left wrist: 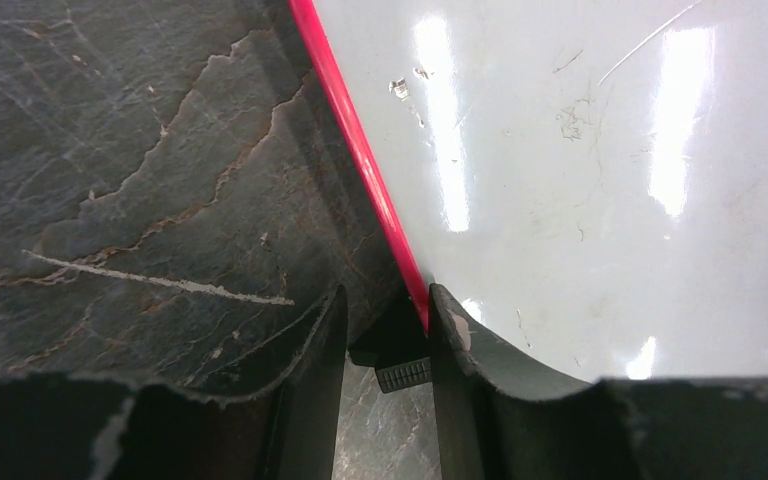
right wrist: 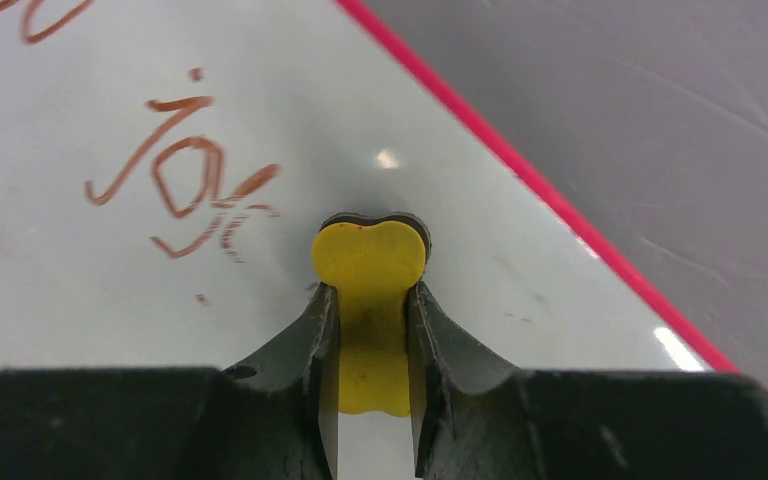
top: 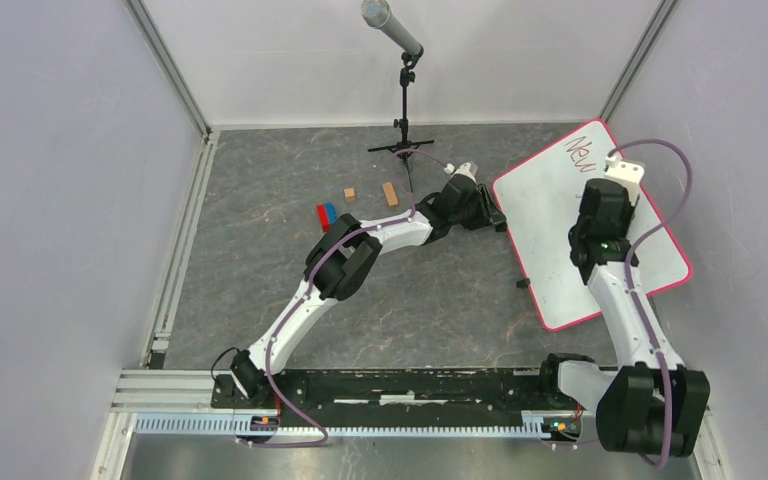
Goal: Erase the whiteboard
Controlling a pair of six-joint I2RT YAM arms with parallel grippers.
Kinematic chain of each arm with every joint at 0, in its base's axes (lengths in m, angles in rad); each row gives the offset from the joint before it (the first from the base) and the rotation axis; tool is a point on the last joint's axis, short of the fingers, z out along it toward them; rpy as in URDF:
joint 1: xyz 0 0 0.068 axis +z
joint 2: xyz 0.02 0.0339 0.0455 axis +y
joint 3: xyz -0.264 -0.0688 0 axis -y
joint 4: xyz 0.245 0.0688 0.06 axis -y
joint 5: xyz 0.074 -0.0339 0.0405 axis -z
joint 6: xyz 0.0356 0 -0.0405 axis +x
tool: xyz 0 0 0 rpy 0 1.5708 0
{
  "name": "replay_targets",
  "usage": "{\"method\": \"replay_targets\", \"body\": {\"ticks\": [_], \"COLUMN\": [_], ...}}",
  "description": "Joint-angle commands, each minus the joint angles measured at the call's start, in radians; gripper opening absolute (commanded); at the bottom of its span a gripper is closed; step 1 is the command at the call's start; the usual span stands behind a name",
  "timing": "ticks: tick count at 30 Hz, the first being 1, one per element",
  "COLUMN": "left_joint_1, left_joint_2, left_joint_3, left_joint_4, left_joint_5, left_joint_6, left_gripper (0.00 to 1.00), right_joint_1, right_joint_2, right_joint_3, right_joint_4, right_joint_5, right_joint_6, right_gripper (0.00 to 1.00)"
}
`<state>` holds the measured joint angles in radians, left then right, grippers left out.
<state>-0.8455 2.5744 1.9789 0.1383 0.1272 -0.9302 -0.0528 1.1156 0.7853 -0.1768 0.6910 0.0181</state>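
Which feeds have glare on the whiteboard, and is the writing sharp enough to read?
Left wrist: two tall glare streaks on the whiteboard, nothing written in frame, left claw dark and underlit. Right wrist: only small glints; brown writing blurred, yellow eraser sharp. Top external: even light, corner word small but visible.

Pale lilac walls framed by aluminium posts enclose a dark, veined worktop; a microphone stand rises at upper centre.
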Motion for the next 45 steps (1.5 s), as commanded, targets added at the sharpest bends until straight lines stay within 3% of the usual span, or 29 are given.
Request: {"method": "replay_targets", "body": {"ticks": [1, 5, 8, 12, 18, 29, 34, 42, 45], "left_joint_1": [0.000, -0.002, -0.007, -0.007, -0.006, -0.006, -0.006, -0.010, -0.025], "left_joint_2": [0.029, 0.026, 0.020, 0.015, 0.012, -0.002, -0.006, -0.031, -0.057], "left_joint_3": [-0.005, -0.003, -0.004, -0.014, -0.037, -0.064, -0.070, -0.122, -0.131], "left_joint_4": [-0.005, -0.007, -0.015, -0.010, 0.007, -0.003, -0.005, 0.049, 0.021], "left_joint_5": [0.023, 0.025, 0.022, 0.018, 0.023, -0.010, -0.021, -0.006, -0.033], "left_joint_6": [-0.026, -0.012, 0.000, -0.006, -0.022, -0.042, -0.047, -0.063, -0.029], "left_gripper": [0.43, 0.45, 0.49, 0.50, 0.53, 0.57, 0.57, 0.57, 0.63], "right_joint_1": [-0.053, -0.064, -0.054, -0.001, 0.047, -0.110, -0.123, 0.035, 0.048], "right_joint_2": [-0.075, -0.099, -0.064, -0.006, 0.027, -0.131, -0.091, 0.073, 0.114], "right_joint_3": [-0.034, -0.070, -0.070, -0.090, -0.089, -0.106, -0.071, -0.035, 0.001], "right_joint_4": [-0.008, 0.008, 0.034, 0.066, 0.097, 0.014, 0.016, 0.076, 0.071], "right_joint_5": [0.076, 0.050, -0.079, -0.139, -0.093, 0.043, -0.031, -0.085, -0.088], "right_joint_6": [0.004, 0.001, -0.042, -0.007, 0.026, 0.082, 0.043, 0.085, 0.111], "right_gripper": [0.21, 0.20, 0.20, 0.19, 0.19, 0.20, 0.19, 0.18, 0.18]}}
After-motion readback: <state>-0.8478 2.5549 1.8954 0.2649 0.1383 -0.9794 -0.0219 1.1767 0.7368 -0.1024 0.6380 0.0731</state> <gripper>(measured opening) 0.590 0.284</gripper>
